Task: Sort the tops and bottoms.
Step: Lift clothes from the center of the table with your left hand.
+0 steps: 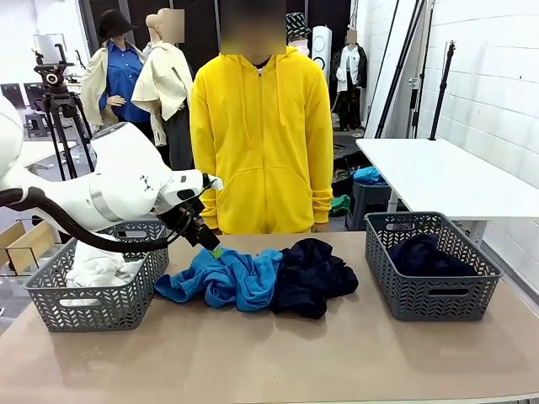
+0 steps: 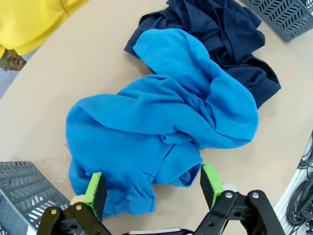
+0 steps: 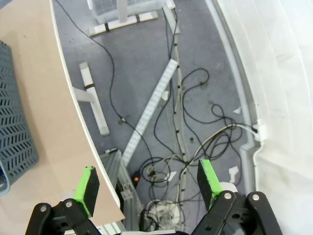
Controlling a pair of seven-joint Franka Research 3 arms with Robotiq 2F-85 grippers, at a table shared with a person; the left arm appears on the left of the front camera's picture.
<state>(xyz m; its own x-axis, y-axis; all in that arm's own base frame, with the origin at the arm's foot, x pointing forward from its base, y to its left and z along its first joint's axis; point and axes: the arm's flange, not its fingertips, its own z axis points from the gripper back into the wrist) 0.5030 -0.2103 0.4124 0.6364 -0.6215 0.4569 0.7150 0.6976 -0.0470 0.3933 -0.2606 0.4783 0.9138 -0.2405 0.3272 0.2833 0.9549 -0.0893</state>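
A bright blue top (image 1: 221, 279) lies crumpled left of centre on the table, touching a dark navy bottom (image 1: 312, 275) on its right. My left gripper (image 1: 212, 247) hangs open just above the blue top's far left part. In the left wrist view the open gripper (image 2: 154, 188) straddles the near edge of the blue top (image 2: 161, 122), with the navy bottom (image 2: 220, 34) beyond it. A white top (image 1: 95, 266) lies in the left basket (image 1: 50, 296). Another navy bottom (image 1: 421, 254) fills the right basket (image 1: 429, 295). My right gripper (image 3: 149, 183) is open with nothing in it, over the floor past the table's edge.
A person in a yellow hoodie (image 1: 261, 126) stands at the far side of the table, hands down. The right wrist view looks down on cables (image 3: 195, 147) on the floor, the table edge (image 3: 73, 122) and a basket wall (image 3: 14, 127). The near half of the table is bare.
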